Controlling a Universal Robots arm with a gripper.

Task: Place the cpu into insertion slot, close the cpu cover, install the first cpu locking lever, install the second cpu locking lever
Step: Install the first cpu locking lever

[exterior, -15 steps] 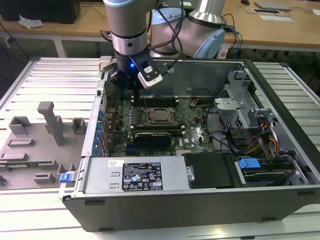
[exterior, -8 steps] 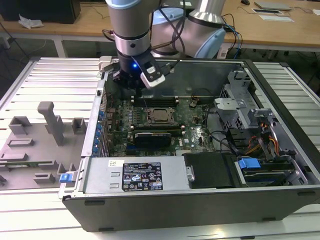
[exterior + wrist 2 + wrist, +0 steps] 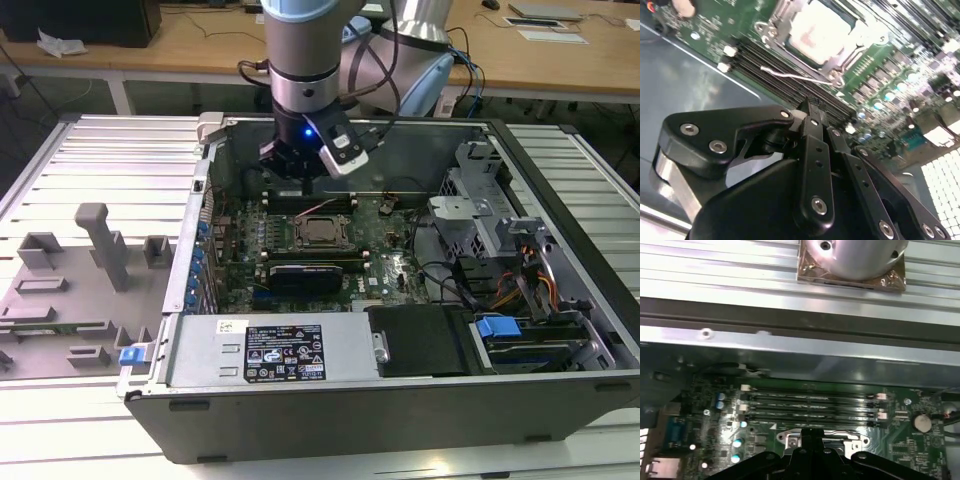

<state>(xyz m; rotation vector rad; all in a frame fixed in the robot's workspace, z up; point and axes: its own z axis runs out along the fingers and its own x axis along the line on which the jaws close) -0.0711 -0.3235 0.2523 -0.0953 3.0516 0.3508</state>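
My fingers [image 3: 807, 106] are clenched tip to tip, and I can see nothing between them. In the exterior view they hang [image 3: 304, 186] low inside the open computer case [image 3: 560, 190], over the memory slots [image 3: 312, 203].

Closest to my tips in the second wrist view is a thin silver locking lever [image 3: 790, 76]. Its long axis runs roughly along the socket edge that faces me. It stands free of that edge, so I judge it not yet latched.

Just past it is the insertion slot [image 3: 322, 246], at six o'clock from my fingers in the exterior view. The cpu [image 3: 817, 34] already sits in it. The cpu cover [image 3: 826, 62] lies flat around the chip, with the dull metal top showing through its window. I take the first two steps as done and the levers as the work in hand. Nothing stands between my tips and the lever.

Farther on in the exterior view, a long black card [image 3: 305, 272] lies at six o'clock beyond the socket. The grey drive cage [image 3: 480, 215] is at three o'clock, well apart. Outside the case, at nine o'clock, grey fixture blocks [image 3: 95, 245] stand on the slatted worktop [image 3: 110, 150].
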